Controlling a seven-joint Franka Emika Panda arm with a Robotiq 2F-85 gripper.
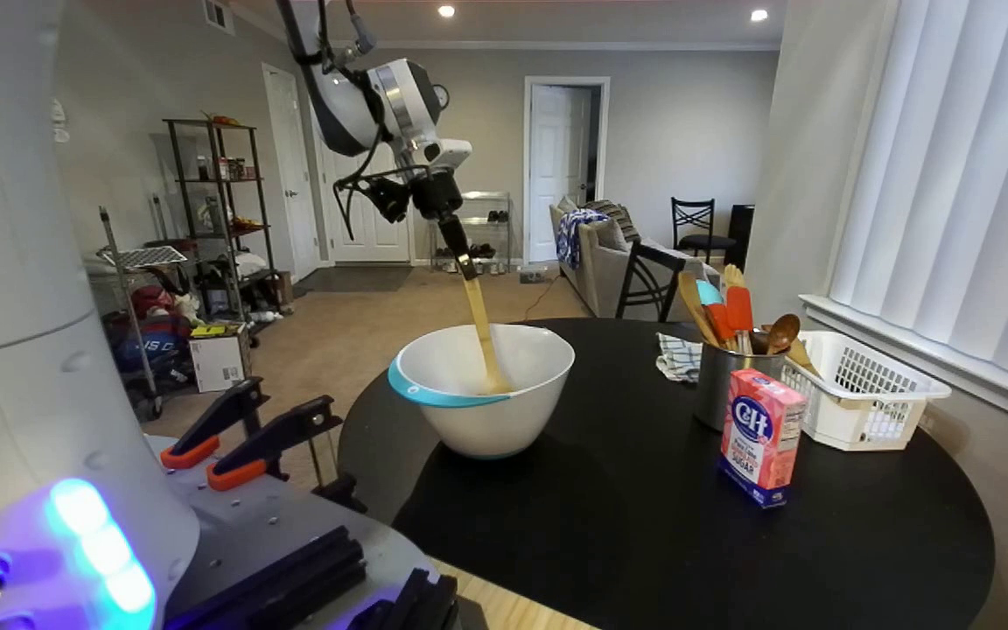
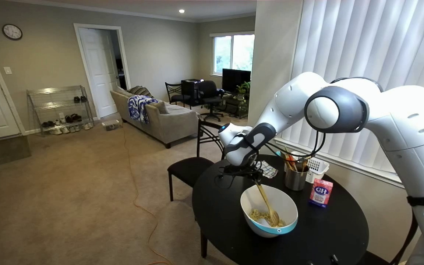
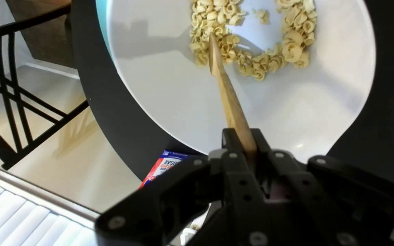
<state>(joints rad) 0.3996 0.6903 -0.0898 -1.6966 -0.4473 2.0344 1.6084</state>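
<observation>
Wrist view and both exterior views show a black table [image 1: 626, 542]. On it stands a white bowl [image 2: 284, 202], blue along part of its rim. Above the bowl, the gripper [image 3: 242, 136] has its 2 fingers clamped on a wooden spoon [image 3: 232, 102], which leans down inside, its head at the pasta [image 3: 292, 49]. Stirring appears to be the step in hand; the next move likely calls for a firm grip and a low sweep that spares the bowl's walls. Only the wrist view lets the curled pieces be told apart; in an exterior view, the bowl's near side [image 1: 495, 429] mostly hides them, yet the spoon's slant shows.
</observation>
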